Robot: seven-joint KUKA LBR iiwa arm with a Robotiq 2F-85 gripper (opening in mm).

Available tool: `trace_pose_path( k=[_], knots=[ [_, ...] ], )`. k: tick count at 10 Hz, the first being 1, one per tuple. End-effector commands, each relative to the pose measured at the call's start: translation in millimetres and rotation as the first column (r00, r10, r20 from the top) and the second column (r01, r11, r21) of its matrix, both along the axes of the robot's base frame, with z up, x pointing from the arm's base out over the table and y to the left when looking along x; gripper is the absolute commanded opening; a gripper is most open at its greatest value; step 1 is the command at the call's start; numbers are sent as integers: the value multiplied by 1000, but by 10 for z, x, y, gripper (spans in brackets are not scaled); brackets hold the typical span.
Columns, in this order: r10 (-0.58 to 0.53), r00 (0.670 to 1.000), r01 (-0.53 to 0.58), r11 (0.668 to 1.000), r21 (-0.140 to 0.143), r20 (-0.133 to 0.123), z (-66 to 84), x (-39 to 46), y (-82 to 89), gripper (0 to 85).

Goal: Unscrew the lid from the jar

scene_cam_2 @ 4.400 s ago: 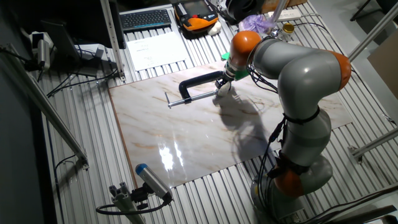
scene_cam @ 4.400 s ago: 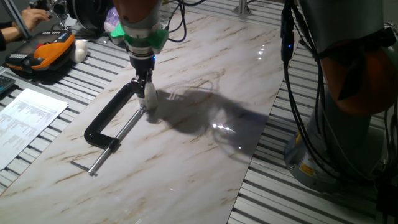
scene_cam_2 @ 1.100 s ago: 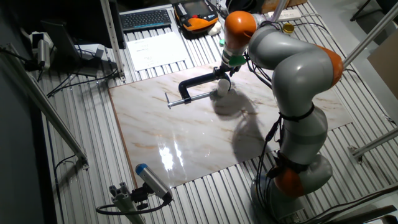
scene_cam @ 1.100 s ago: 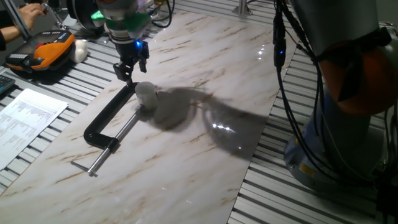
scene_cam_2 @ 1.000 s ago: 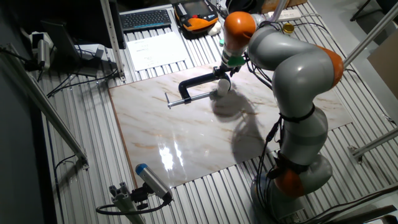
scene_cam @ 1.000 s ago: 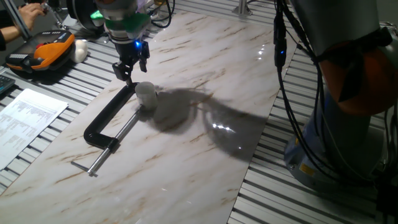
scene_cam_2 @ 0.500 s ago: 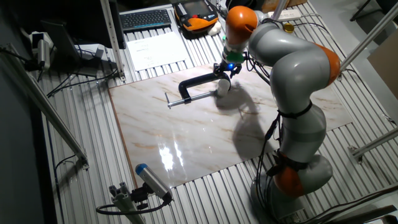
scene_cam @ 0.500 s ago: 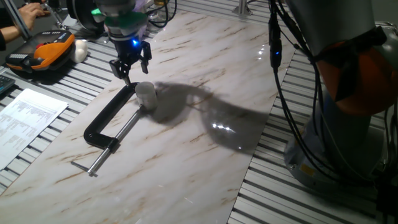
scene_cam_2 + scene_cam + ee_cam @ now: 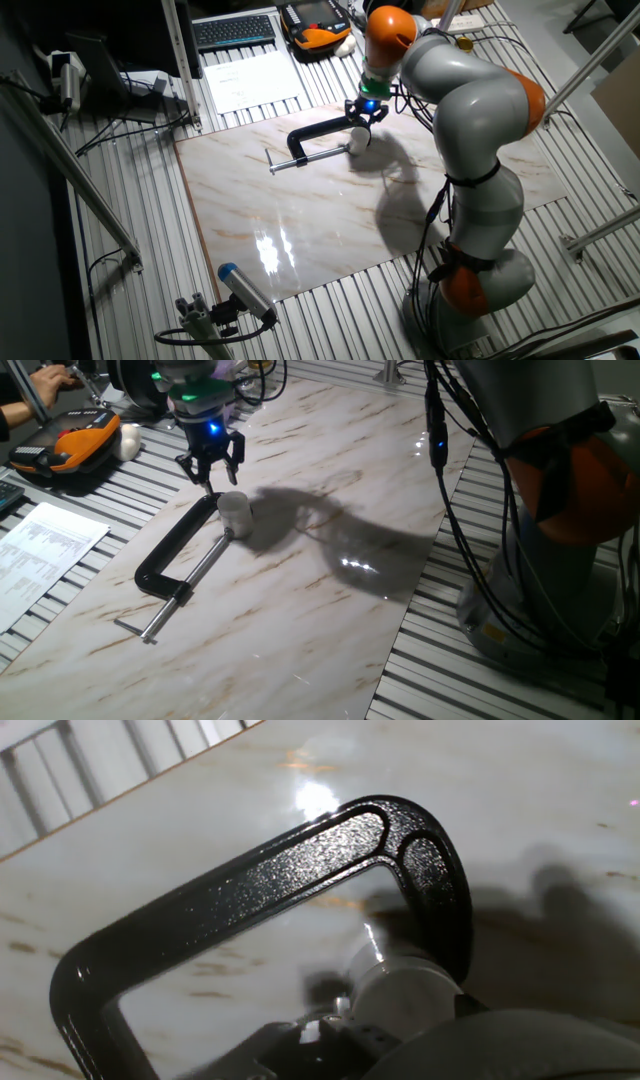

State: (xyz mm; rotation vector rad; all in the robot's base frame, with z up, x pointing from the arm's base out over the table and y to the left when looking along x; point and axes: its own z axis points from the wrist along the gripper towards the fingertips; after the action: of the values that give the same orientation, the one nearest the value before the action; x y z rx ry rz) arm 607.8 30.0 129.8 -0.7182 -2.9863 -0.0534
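Gripper [image 9: 210, 470] hangs above the marble board [image 9: 300, 590], fingers spread apart, nothing between them; it sits just at 11 o'clock of the jar [image 9: 235, 515] in one fixed view and is not touching it. The other fixed view shows the same hand [image 9: 364, 110] from the far side, with the jar [image 9: 358, 139] just below it, at 6 o'clock.

Only the fixed views show the jar standing upright and clamped at the jaw end of the black clamp [image 9: 175, 555], whose screw rod [image 9: 185, 592] runs off toward 7 o'clock. Only the hand view gives the clamp frame [image 9: 300, 870] close up: rough, glossy black casting curving round at 2 o'clock, with the jar [image 9: 405, 990] seen at 5 o'clock near the bottom edge.

Jar: small, squat, whitish. The lid [image 9: 233, 502] reads as a flat white top, the same width as the body; the seam between them is too small to make out.

Fingertips are not visible in the hand view; dark blurred shapes fill its lower edge and cut off the jar's underside.
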Motion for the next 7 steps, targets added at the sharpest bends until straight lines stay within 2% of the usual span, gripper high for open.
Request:
trace_pose_path(
  k=[1, 3, 5, 7],
  knots=[
    [-1000, -4, 1000, -4, -13, 1, -3, -7, -5, 510],
    [-1000, 21, 999, 21, -24, -1, -10, -52, -18, 510],
    [-999, 39, 999, 39, -21, -1, -23, -91, -19, 850],
    [-998, 65, 998, 65, -7, -6, -50, -134, -23, 850]
  ],
)
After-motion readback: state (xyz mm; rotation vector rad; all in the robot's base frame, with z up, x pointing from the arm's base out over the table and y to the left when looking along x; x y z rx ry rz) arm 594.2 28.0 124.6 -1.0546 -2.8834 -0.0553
